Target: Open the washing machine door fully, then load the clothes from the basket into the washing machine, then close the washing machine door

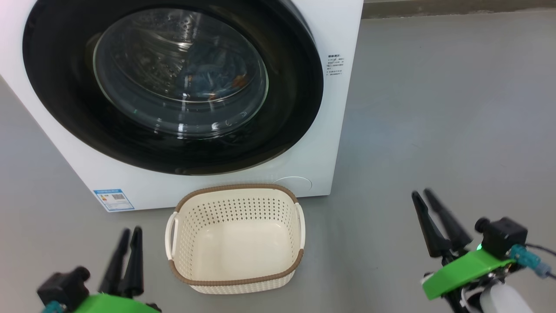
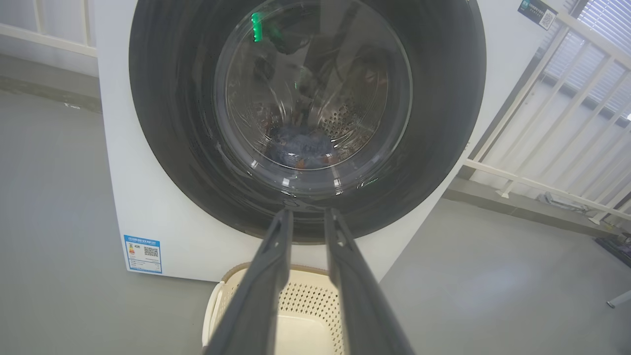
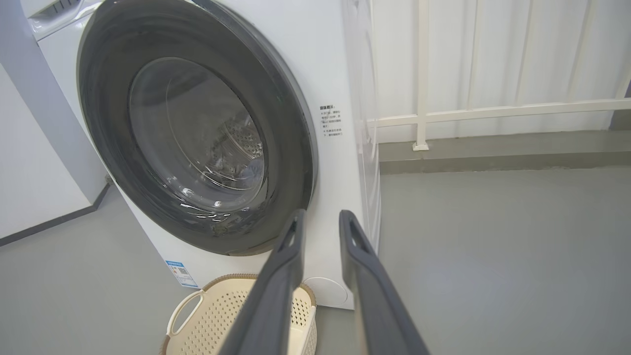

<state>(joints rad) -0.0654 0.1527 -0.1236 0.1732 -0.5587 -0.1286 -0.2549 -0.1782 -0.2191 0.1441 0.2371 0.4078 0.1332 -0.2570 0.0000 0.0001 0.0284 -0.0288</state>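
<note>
Here: washing machine door [image 1: 173,87] shut, upper left | clothes [image 1: 217,76] behind it | left end effector [image 1: 132,229], right end effector [image 1: 421,192] narrowly parted, unladen.

No wording is large enough to read. A blue label [image 1: 114,199] with a QR code sits at the lower left of the washing machine [image 1: 343,143] front. A small block of dark print [image 1: 335,65] stands just right of the door [image 1: 56,87]. In the left wrist view, upper right, a dark sticker [image 2: 540,14] carries another QR code.
</note>
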